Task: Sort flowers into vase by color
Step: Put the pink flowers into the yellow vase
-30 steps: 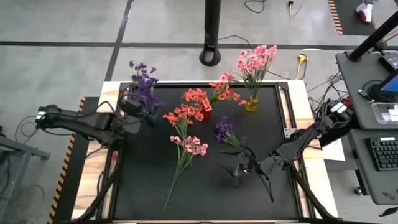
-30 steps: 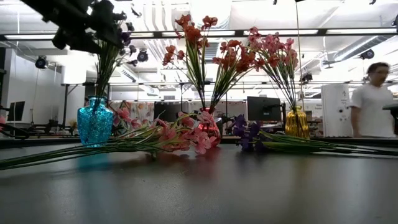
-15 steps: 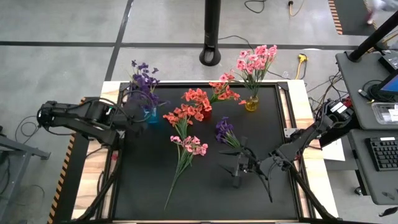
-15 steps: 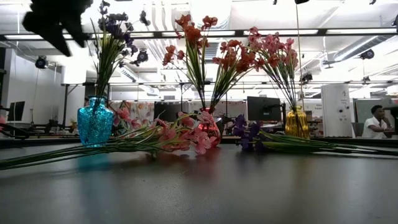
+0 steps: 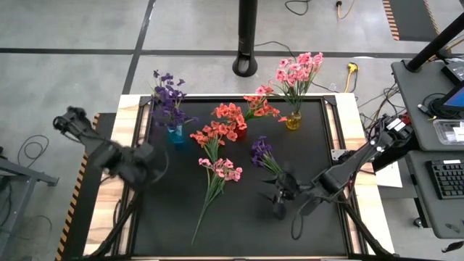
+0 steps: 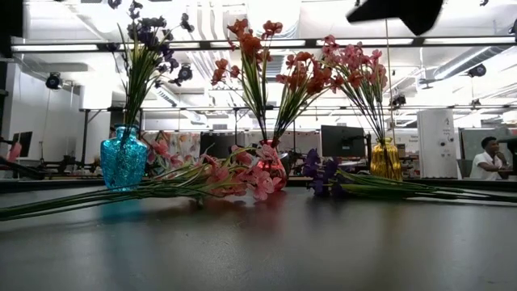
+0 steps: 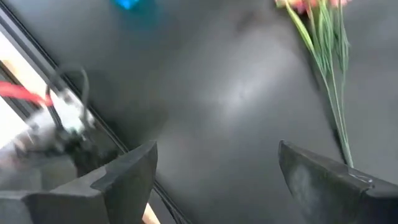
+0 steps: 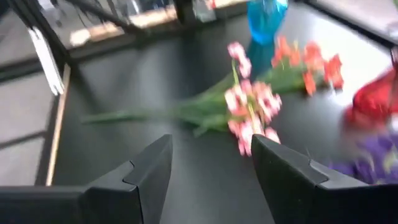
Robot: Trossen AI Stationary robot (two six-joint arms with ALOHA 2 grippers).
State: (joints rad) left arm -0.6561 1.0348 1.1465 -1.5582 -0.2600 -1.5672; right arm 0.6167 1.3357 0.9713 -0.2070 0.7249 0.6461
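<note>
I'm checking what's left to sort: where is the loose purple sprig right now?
In the high view the loose purple sprig lies on the mat right of centre, below the red vase and just up-left of the right gripper.

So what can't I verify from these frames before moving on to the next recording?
- Whether the purple sprig touches the right gripper: the dark arm blends with the mat in the high view.
- The blue vase: cut off by the edge and blurred in the left wrist view.
- The red vase: blurred in the right wrist view.
</note>
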